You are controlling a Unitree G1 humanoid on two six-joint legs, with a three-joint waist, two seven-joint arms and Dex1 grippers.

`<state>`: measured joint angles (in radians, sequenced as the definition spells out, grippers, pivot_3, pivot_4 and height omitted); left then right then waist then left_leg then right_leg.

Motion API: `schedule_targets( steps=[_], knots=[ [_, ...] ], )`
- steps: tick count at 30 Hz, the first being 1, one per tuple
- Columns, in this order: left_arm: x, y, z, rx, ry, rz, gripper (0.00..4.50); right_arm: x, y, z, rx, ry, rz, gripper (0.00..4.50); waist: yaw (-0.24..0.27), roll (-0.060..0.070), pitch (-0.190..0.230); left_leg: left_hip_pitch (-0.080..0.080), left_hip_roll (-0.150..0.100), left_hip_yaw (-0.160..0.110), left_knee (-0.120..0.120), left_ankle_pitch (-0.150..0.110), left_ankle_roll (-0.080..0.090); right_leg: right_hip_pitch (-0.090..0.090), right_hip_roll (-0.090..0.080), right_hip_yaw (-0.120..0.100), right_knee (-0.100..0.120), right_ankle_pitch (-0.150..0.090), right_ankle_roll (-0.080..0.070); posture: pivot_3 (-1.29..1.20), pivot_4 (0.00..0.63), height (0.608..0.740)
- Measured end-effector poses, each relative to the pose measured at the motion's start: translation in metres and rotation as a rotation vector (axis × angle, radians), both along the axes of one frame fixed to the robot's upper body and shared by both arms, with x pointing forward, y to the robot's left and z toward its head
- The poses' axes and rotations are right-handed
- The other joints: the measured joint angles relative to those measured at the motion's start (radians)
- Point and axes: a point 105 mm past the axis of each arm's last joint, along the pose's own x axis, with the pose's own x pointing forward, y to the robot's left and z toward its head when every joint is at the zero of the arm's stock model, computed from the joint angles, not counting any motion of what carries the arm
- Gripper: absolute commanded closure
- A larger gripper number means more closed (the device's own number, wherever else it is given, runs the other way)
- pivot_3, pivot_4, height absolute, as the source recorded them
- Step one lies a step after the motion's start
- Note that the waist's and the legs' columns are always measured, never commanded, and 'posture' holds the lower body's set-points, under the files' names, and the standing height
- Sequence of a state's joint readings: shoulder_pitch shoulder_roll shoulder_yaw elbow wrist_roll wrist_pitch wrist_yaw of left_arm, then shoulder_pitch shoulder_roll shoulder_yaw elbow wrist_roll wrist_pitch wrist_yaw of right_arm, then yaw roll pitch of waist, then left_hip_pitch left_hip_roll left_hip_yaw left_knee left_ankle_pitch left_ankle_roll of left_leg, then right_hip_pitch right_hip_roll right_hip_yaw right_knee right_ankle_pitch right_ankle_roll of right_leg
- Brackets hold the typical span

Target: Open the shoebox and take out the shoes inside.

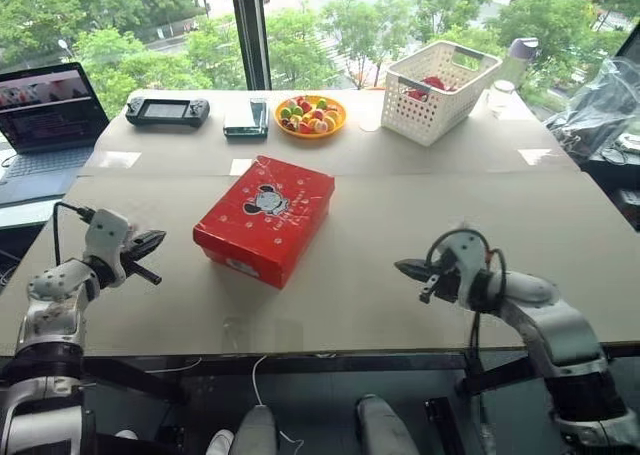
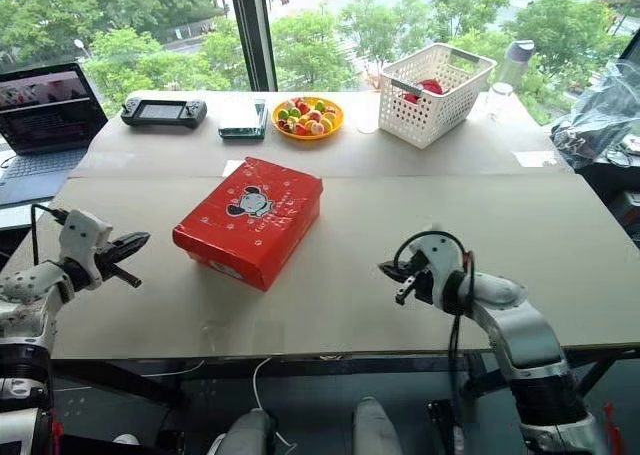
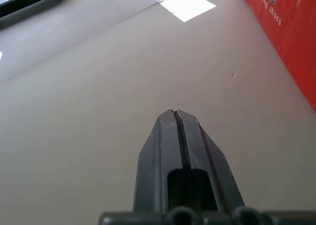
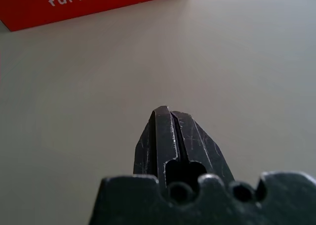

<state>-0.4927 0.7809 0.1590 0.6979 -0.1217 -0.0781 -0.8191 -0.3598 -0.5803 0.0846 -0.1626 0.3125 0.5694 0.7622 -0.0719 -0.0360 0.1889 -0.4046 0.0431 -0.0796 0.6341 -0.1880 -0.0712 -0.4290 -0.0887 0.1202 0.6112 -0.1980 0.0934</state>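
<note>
Head view, table: the shoebox (image 1: 264,219) sits lid down and closed, mid-table, turned at an angle, one corner toward the near edge of the table (image 1: 400,305).
Head view, open room: bare tabletop on both sides of the box and along the near edge, plenty of space to come in from either flank.
Head view, left gripper (image 1: 150,243): pinched together, empty, just off the box's left end, apart from it.
Head view, right gripper (image 1: 405,268): closed up too, nothing in it, tip aimed at the box, well apart.
Head view, far side: handheld game console (image 1: 167,110), a small dark-green box (image 1: 245,118), an orange bowl of coloured sweets (image 1: 309,115), a white plastic basket (image 1: 440,90) holding something red, all well behind the shoebox. Laptop (image 1: 45,110) off the far left corner.
Left wrist view: fingers (image 3: 165,151) pressed flat together over bare table; the red box wall sits at the frame's upper right; white tape patch (image 3: 180,1) ahead.
Right wrist view: fingers (image 4: 163,136) meet at the tip, holding nothing; red box side with white lettering lies ahead across open tabletop.
</note>
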Motion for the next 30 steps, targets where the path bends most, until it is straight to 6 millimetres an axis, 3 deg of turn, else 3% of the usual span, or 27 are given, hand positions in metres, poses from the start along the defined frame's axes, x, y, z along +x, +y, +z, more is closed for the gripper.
schedule_targets(
  steps=[3, 7, 11, 14, 23, 30],
  knots=[
    [0.015, -0.026, -0.001, 0.068, 0.014, -0.104, 4.50, 0.018, 0.030, 0.005, -0.016, -0.030, 0.035, 4.47, 0.001, -0.001, 0.000, -0.001, 0.000, 0.000, 0.000, 0.000, 0.000, 0.000, 0.000, 0.000, 0.000, 0.002, 0.002, 0.00, 0.150, 0.704],
    [0.024, -0.050, -0.003, 0.082, 0.021, -0.199, 4.50, 0.041, 0.045, -0.005, -0.025, -0.028, -0.017, 4.47, 0.005, -0.001, 0.000, -0.006, 0.000, 0.000, -0.001, 0.000, 0.000, -0.004, 0.000, -0.001, 0.000, 0.002, 0.007, 0.00, 0.150, 0.704],
    [0.028, -0.080, -0.003, 0.091, 0.022, -0.311, 4.50, 0.059, 0.064, -0.014, -0.051, -0.040, -0.034, 4.47, 0.006, -0.001, 0.000, -0.013, 0.000, -0.001, -0.003, 0.000, 0.000, -0.011, 0.000, -0.002, 0.002, 0.007, 0.000, 0.00, 0.150, 0.704],
    [0.026, -0.112, -0.003, 0.101, 0.016, -0.430, 4.50, 0.066, 0.072, -0.013, -0.051, -0.056, -0.040, 4.47, 0.010, -0.001, 0.000, -0.013, 0.000, -0.001, -0.003, 0.000, 0.000, -0.010, 0.000, -0.002, 0.002, 0.006, 0.000, 0.00, 0.150, 0.704],
    [0.007, -0.157, -0.009, 0.104, 0.039, -0.588, 4.50, 0.074, 0.035, -0.013, -0.081, -0.067, -0.134, 4.47, 0.015, -0.001, 0.000, -0.012, 0.000, -0.001, -0.001, 0.002, 0.002, -0.009, 0.000, -0.002, 0.003, 0.003, 0.006, 0.00, 0.150, 0.704],
    [-0.002, -0.185, -0.014, 0.068, 0.043, -0.646, 4.50, 0.060, -0.004, -0.015, -0.162, -0.070, -0.107, 4.47, 0.023, -0.001, 0.000, -0.012, 0.000, -0.001, -0.001, 0.002, 0.002, -0.009, 0.000, -0.002, 0.003, 0.003, 0.007, 0.00, 0.150, 0.704]
  ],
)
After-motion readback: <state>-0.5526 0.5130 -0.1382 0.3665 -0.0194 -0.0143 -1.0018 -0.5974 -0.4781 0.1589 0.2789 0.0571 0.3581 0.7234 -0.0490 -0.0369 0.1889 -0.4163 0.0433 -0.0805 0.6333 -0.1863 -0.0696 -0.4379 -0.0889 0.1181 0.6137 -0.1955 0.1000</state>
